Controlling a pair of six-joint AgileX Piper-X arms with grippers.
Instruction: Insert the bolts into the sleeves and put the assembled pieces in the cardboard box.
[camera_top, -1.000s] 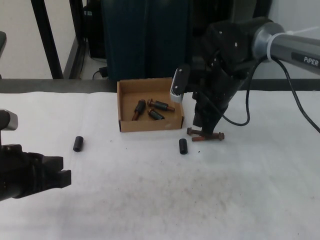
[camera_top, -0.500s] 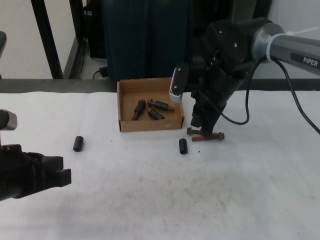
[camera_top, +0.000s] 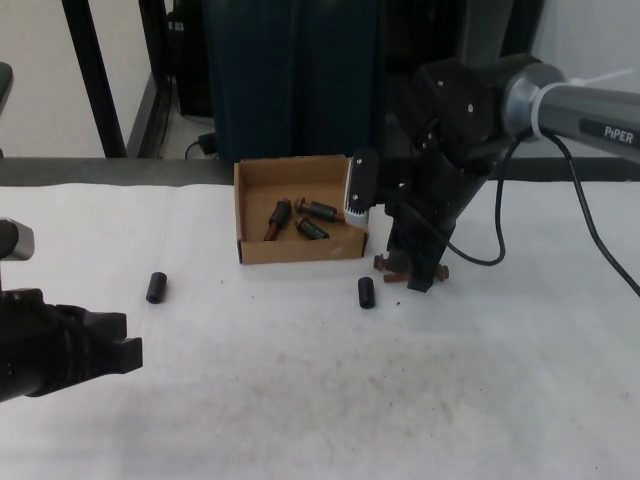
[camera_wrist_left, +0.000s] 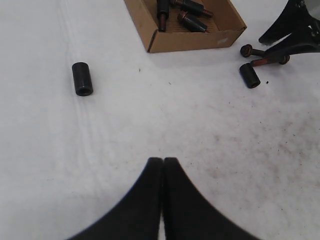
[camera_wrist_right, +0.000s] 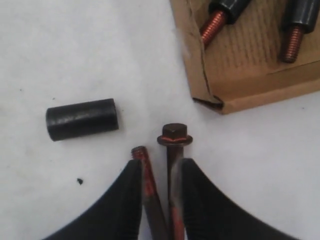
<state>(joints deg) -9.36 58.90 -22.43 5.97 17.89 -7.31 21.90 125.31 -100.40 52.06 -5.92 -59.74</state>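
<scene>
Right wrist view: right gripper (camera_wrist_right: 159, 172) fingers spread, straddling hex-head bolt (camera_wrist_right: 172, 142) and second bolt (camera_wrist_right: 146, 187), both just beside cardboard box (camera_wrist_right: 200, 75) corner. We recommend isolating one bolt before clamping. Sleeve (camera_wrist_right: 82, 119) near box. Left gripper (camera_wrist_left: 163, 167) fingers pressed together, empty.

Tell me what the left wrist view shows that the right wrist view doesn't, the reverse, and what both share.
Left wrist, not right wrist: a lone sleeve apart from the rest, and the left tool, shut. Right wrist, not left wrist: that both bolts lie side by side with their shafts inside the open right tool. Both: the box with assembled pieces, the bolts, and a second sleeve beside them.
</scene>
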